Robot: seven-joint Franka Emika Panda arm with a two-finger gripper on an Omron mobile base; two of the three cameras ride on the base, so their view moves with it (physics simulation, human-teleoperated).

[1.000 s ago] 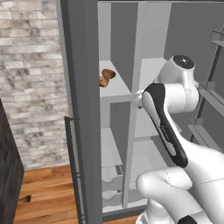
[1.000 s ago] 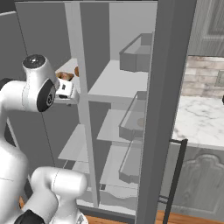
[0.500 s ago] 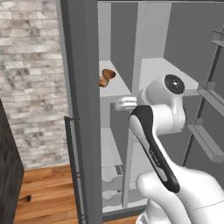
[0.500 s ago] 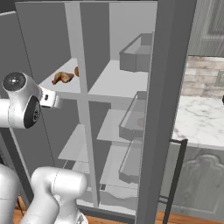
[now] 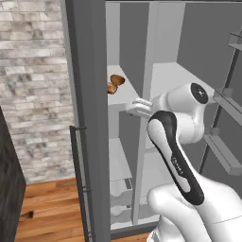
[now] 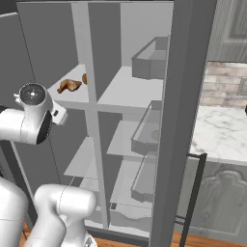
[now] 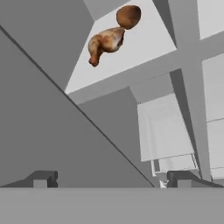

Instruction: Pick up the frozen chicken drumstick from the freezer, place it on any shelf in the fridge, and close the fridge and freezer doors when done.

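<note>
Arm: over the last second we are swinging the white arm [image 5: 175,142] lower and leftward in the left base view; its hand [image 5: 138,108] is now sitting mid-frame, in front of the freezer's upper shelf [image 5: 124,97]. In the right base view the wrist joint [image 6: 33,116] is dropping from the upper left towards the middle left.

Jaws: in the hand view the two dark fingertips [image 7: 41,178] are standing far apart at the bottom corners, with nothing between them; the gripper [image 7: 111,180] is wide open and holding nothing.

Frozen chicken drumstick: it [image 7: 105,43] is lying at the upper middle of the hand view on the freezer shelf, apart from the jaws and untouched. In the right base view it [image 6: 69,86] is sitting at the upper left.

Neighbour: a darker rounded brown lump [image 7: 128,15] is lying just beside the drumstick, deeper on the same shelf.

Freezer: the freezer [image 6: 79,103] is standing open, its door [image 5: 87,118] filling the left-centre of the left base view.

Fridge: the fridge [image 6: 137,96] is open too, with its broad shelf [image 6: 130,91] bare.

Meaning: we are judging this as a re-aiming of the hand at the drumstick from above shelf level; the pick is not yet done, and we are still needing to move forward over the shelf to reach in.
</note>
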